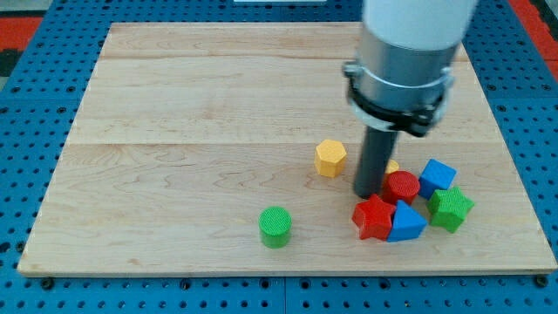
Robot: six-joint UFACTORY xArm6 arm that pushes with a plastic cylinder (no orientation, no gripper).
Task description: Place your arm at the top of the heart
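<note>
My tip (366, 194) rests on the wooden board (192, 131), just left of a red cylinder (402, 187) and just above a red star (374, 216). A small sliver of a yellow block (391, 165) shows at the rod's right edge. The rod hides most of it, so its shape cannot be made out. A yellow hexagon (330, 158) lies to the left of the rod. No heart shape is plainly visible.
A blue triangular block (406, 222) sits right of the red star. A blue cube (437, 176) and a green star-like block (451, 208) lie further right. A green cylinder (275, 226) stands alone at the lower middle. A blue pegboard (26, 174) surrounds the board.
</note>
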